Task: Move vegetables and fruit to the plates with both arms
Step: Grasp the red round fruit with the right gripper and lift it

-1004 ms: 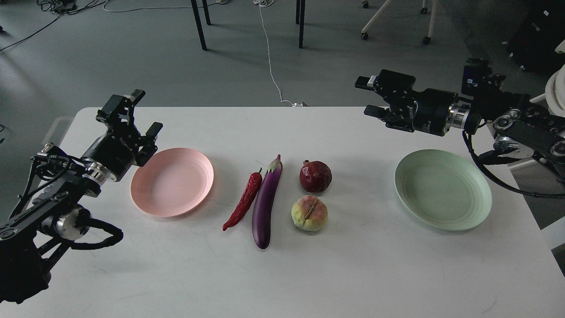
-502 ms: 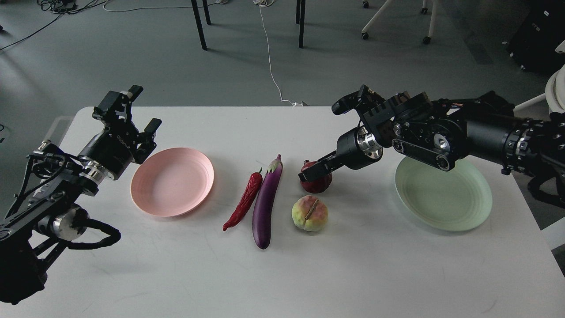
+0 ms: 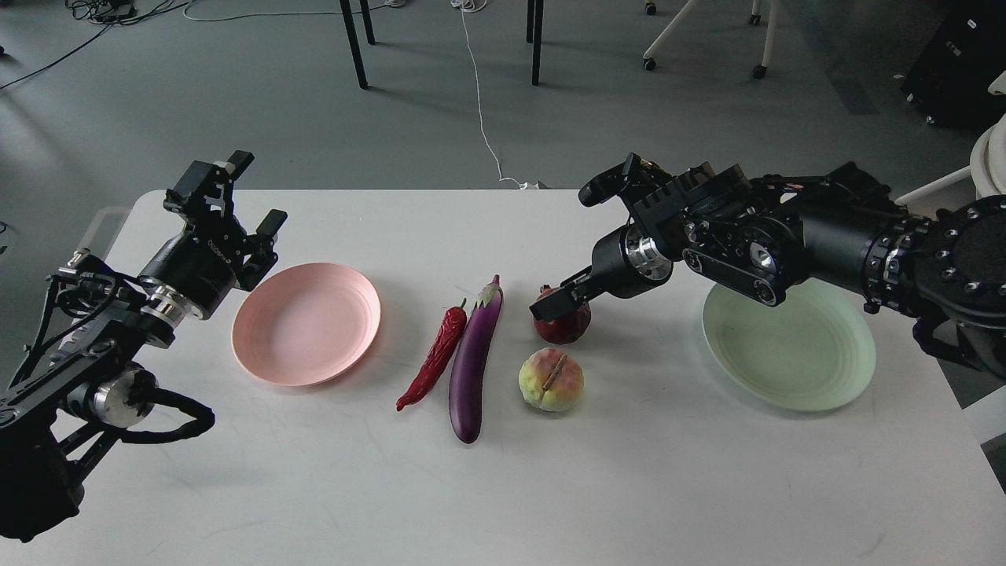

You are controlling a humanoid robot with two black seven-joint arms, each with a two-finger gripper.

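The right gripper [image 3: 559, 303] reaches in low from the right and sits over the top of the round, dark red pomegranate [image 3: 564, 322]; its dark fingers overlap the fruit and cannot be told apart, so whether they pinch it I cannot tell. Just nearer than this gripper lies the yellow-green, pink-blushed peach [image 3: 551, 380] with its brown crease. To its left, close by, the long glossy purple eggplant [image 3: 474, 363] lies with its pale stem cap pointing away, and the slimmer, wrinkled red chili pepper [image 3: 433, 358] lies alongside it, touching or nearly so. Behind the gripper's arm, to the right, rests the shallow mint green plate [image 3: 817, 369] with a ridged rim. The left gripper [image 3: 236, 192] hovers with its fingers spread apart, holding nothing, and the smooth pale pink plate [image 3: 308, 323] lies just right of it. Everything rests on a matte white table [image 3: 550, 487] with rounded corners. Beyond is a grey floor with a trailing white cable [image 3: 481, 110] and dark chair legs [image 3: 355, 43].
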